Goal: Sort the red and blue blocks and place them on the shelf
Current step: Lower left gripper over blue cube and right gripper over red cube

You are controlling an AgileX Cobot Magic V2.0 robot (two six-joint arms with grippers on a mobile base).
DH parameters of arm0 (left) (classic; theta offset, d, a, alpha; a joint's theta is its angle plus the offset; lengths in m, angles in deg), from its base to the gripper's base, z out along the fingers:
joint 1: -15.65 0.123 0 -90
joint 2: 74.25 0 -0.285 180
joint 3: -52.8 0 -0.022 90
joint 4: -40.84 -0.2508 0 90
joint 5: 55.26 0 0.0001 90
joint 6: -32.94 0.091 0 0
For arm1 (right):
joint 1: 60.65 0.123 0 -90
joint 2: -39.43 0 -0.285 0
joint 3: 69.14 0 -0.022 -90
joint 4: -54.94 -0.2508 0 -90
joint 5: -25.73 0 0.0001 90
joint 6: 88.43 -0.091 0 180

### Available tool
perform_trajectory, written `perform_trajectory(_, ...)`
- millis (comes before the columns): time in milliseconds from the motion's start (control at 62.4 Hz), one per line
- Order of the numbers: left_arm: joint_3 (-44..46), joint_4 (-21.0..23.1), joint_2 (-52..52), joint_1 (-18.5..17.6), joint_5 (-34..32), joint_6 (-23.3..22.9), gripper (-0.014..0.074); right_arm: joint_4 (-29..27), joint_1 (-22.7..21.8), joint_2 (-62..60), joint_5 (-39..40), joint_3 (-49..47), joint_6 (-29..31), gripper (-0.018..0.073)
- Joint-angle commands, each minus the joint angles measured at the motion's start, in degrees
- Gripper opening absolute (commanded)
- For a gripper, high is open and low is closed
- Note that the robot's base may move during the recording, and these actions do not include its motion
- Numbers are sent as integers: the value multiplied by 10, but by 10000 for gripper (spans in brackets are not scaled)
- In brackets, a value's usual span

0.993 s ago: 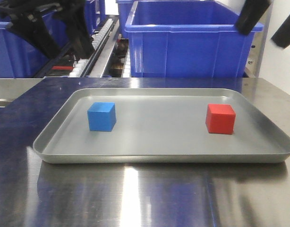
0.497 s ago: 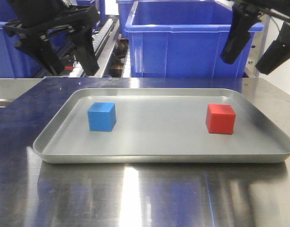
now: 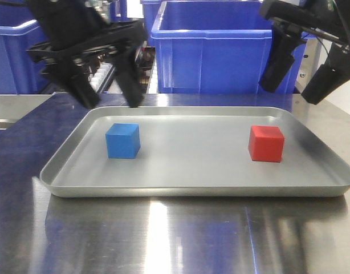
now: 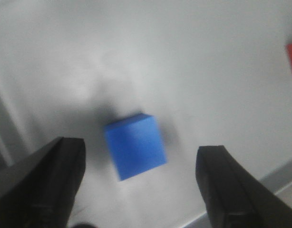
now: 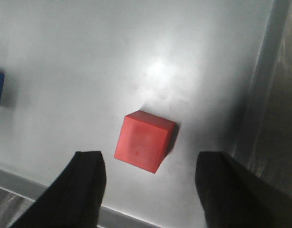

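Front-facing exterior view: on the grey tray [image 3: 192,189], the blue block [image 3: 122,141] sits at 9 o'clock and the red block [image 3: 266,143] at 3 o'clock. The left pincer [image 3: 109,100] and right pincer [image 3: 290,91] hover above them, both spread. Left wrist view: the blue block lies between the spread fingers [image 4: 46,185], untouched. Right wrist view: the red block does likewise.
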Motion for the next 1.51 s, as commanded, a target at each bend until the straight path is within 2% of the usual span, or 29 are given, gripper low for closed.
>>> perform_trajectory(0, 20, 5, -18, -14, -22, -15, 552, -16, 0, -15, 10, -19, 3, 524)
perform_trajectory(465, 20, -49, -2, -16, 3, -39, 551, -34, 1, 7, 2, -19, 3, 524)
perform_trajectory(817, 20, -47, -2, -16, 2, -46, 551, -37, 18, 19, 16, -19, 3, 524)
perform_trajectory(1105, 20, -44, 1, -33, -16, -48, 551, -31, 18, 19, 11, -19, 3, 522)
perform_trajectory(1490, 20, -34, 35, -38, 1, -48, 551, -20, 18, 20, 8, -19, 3, 522)
